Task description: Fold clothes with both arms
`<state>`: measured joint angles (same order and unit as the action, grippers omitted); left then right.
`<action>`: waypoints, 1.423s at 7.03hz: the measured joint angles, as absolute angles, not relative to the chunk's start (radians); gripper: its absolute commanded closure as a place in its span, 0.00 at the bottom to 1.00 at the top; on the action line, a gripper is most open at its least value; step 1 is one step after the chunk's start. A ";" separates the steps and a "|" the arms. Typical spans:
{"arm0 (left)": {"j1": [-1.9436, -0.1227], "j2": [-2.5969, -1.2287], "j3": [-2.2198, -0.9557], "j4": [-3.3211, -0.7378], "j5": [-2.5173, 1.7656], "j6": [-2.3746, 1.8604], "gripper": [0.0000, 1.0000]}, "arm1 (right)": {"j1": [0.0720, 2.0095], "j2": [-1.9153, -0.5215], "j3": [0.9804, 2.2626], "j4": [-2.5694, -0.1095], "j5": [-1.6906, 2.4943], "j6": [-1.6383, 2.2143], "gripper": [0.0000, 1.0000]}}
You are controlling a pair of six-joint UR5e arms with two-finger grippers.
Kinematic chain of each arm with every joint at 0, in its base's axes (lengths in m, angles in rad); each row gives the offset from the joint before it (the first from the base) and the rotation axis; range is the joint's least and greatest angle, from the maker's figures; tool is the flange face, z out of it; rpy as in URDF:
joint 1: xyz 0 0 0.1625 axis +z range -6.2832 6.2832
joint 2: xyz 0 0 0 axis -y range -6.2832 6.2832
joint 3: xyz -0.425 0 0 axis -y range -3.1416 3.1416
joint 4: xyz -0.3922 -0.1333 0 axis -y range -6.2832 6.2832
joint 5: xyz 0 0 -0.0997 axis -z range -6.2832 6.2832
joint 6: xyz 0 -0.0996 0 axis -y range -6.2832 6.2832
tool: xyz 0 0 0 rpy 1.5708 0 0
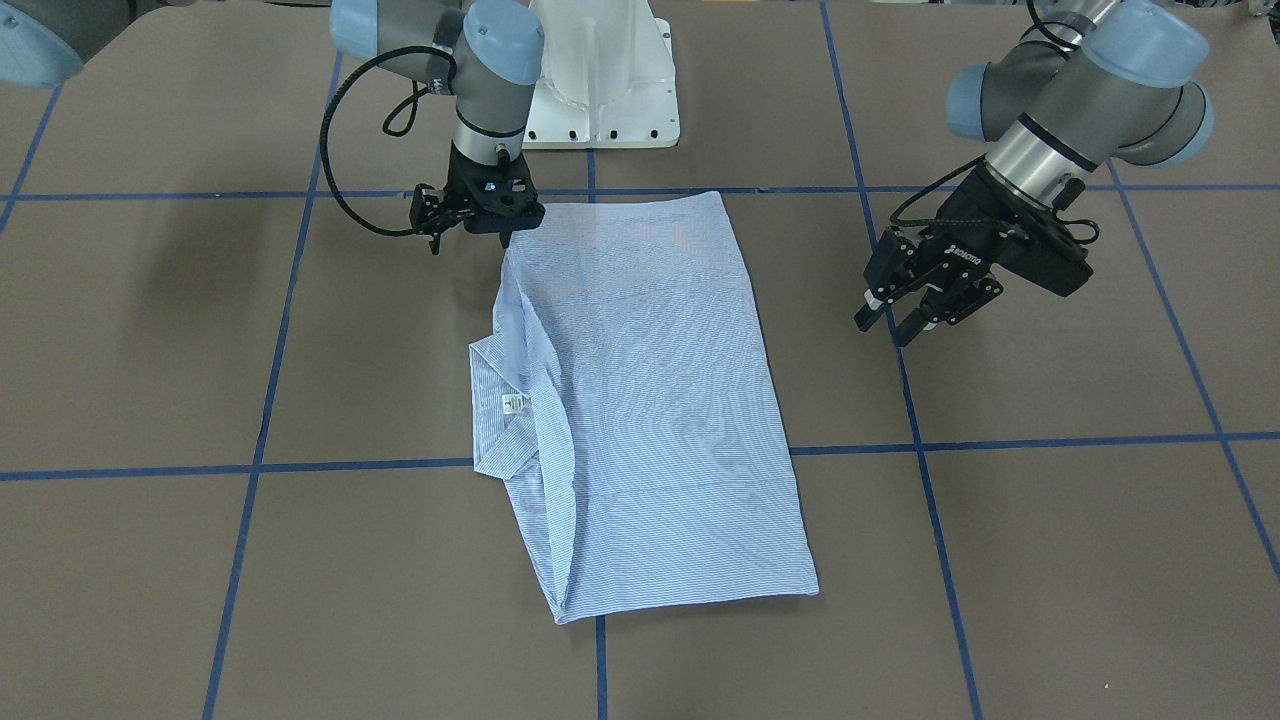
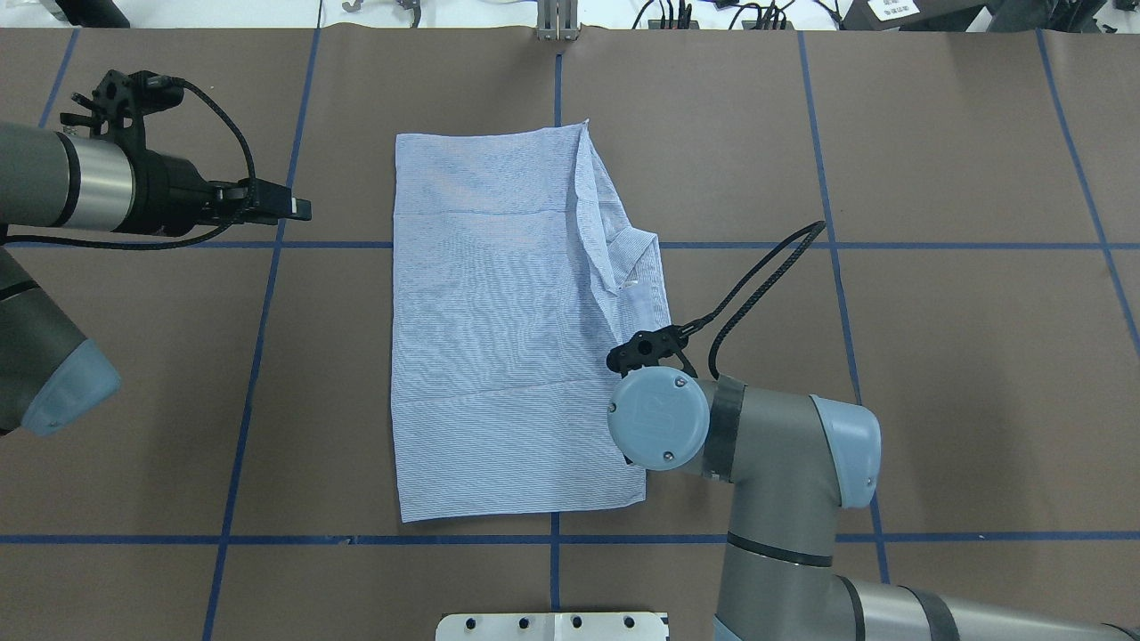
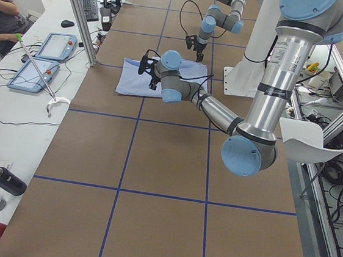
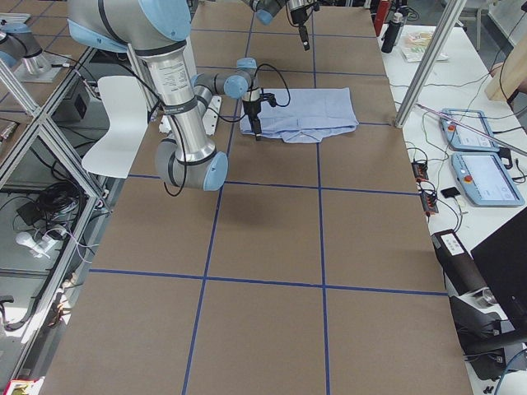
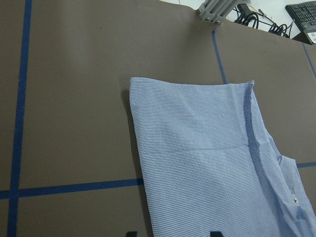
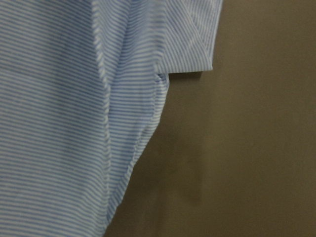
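Note:
The light blue-and-white striped shirt (image 1: 640, 400) lies flat on the brown table, folded into a long rectangle (image 2: 499, 329). Its collar (image 1: 500, 410) with a small white label sticks out on the side of my right arm. My right gripper (image 1: 505, 240) points straight down at the shirt's near corner on that side. Its fingers overlap in the front view and do not show in the right wrist view, which shows the cloth (image 6: 59, 98) and bare table up close. My left gripper (image 1: 890, 328) hangs open and empty above bare table, off the shirt's other long edge. Its fingertips (image 5: 131, 233) stand partway apart.
The white pedestal base (image 1: 600, 90) stands at the table's robot side, behind the shirt. Blue tape lines (image 1: 1000, 440) cross the brown table. In the exterior left view an operators' desk with tablets (image 3: 45, 48) and bottles (image 3: 3, 179) runs along the left side.

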<state>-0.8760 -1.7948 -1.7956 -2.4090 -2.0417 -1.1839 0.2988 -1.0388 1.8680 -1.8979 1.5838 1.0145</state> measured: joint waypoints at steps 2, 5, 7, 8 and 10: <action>-0.876 -1.795 -1.797 -2.409 -2.042 -1.186 0.42 | 0.308 -1.069 1.909 -1.903 1.585 1.013 0.00; -0.876 -1.795 -1.799 -2.409 -2.042 -1.186 0.42 | 0.339 -0.979 1.852 -1.898 1.591 1.014 0.00; -0.877 -1.795 -1.799 -2.409 -2.043 -1.186 0.42 | 0.357 -0.869 1.728 -1.884 1.590 1.016 0.00; -0.877 -1.794 -1.801 -2.409 -2.043 -1.186 0.42 | 0.366 -0.846 1.681 -1.863 1.588 1.016 0.00; -0.877 -1.783 -1.818 -2.405 -2.047 -1.186 0.42 | 0.398 -0.833 1.607 -1.825 1.590 0.998 0.00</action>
<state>-0.8774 -1.7829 -1.8183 -2.4053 -2.0470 -1.1858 0.3978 -0.8334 1.6069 -1.8253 1.5897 0.9982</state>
